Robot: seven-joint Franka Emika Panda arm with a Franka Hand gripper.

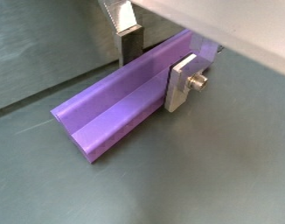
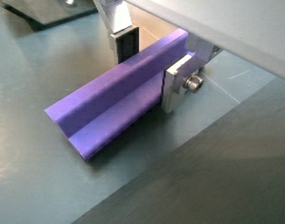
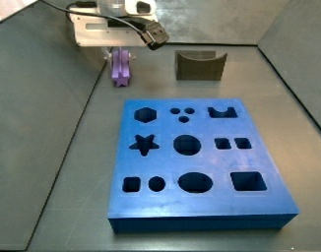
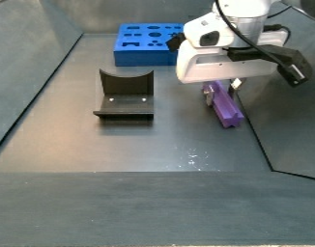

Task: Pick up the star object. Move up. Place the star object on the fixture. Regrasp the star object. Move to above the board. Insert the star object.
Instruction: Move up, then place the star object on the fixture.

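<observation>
The star object (image 1: 115,103) is a long light-purple ridged bar lying flat on the grey floor; it shows in both wrist views (image 2: 110,105) and in both side views (image 3: 121,69) (image 4: 226,106). My gripper (image 1: 155,74) (image 2: 152,70) is down over the middle of it with one finger on each side. The near finger (image 1: 183,84) lies against the bar. The far finger (image 1: 129,48) lies against it too, so the jaws are closed on it. The fixture (image 3: 199,65) (image 4: 124,96) stands apart from it. The blue board (image 3: 262,143) (image 4: 122,43) lies further off.
Grey walls rise around the floor; the star object lies near one of them (image 3: 45,98). A sloped wall edge (image 4: 283,145) runs just beside the bar. A dark edge of the fixture shows in a wrist view (image 2: 40,10).
</observation>
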